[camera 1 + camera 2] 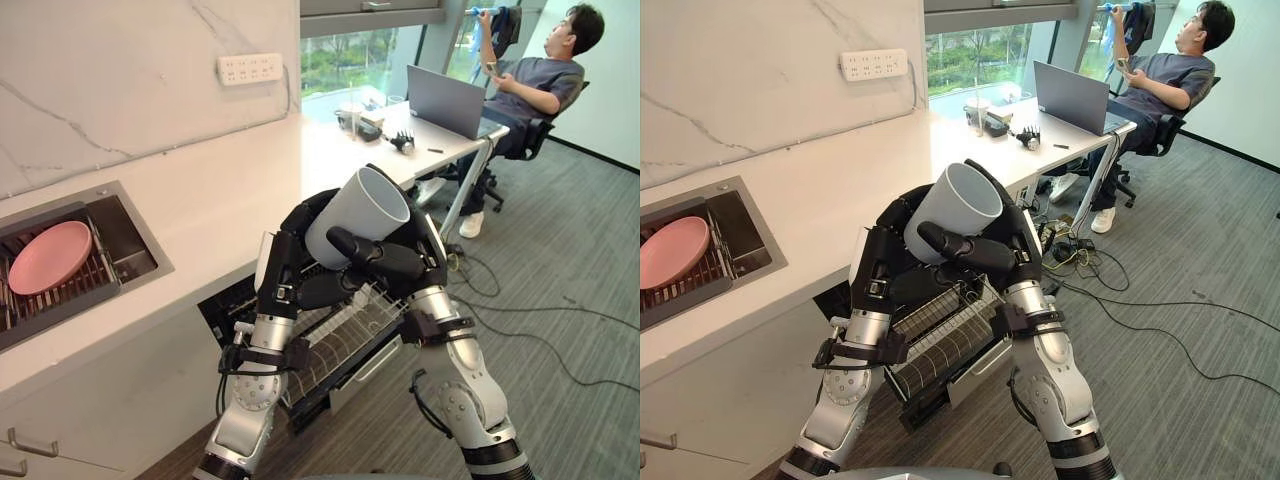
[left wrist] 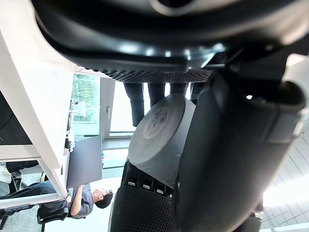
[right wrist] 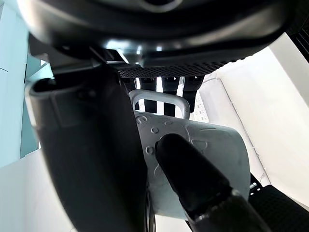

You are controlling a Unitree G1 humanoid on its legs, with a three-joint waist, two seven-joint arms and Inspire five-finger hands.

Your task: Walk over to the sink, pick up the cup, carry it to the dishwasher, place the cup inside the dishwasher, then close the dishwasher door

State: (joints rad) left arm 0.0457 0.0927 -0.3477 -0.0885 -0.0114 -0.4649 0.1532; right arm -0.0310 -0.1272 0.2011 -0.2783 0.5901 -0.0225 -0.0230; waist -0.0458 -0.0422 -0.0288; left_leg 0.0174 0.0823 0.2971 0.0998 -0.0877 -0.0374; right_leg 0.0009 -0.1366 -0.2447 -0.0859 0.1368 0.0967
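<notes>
One cup (image 1: 360, 215) is hanging in the air just above the dishwasher (image 1: 940, 350), whose wire rack is sticking out from under the tabletop (image 1: 210, 195). The cup is pale grey and is tilting, so its open mouth is facing up and away from the dishwasher. Its flat base is carrying a label, and its wall is showing raised marks and a loop handle.

Two hands are clasping it. The left robot hand (image 1: 287, 262) is curling its fingers round one side. The right robot hand (image 1: 405, 262) is wrapping round the other, with its thumb lying across the cup's wall. That thumb is hiding a small part of the cup's lower half, and the inside of the dishwasher is hard to make out beneath the arms.

To the left of the dishwasher, one sink (image 1: 135, 255) is sitting in the tabletop, cut off at the picture's edge, and it is holding one pink plate (image 1: 50, 257). Well beyond the dishwasher, one person (image 1: 540, 80) is leaning back in a chair beside one open laptop (image 1: 445, 100).
</notes>
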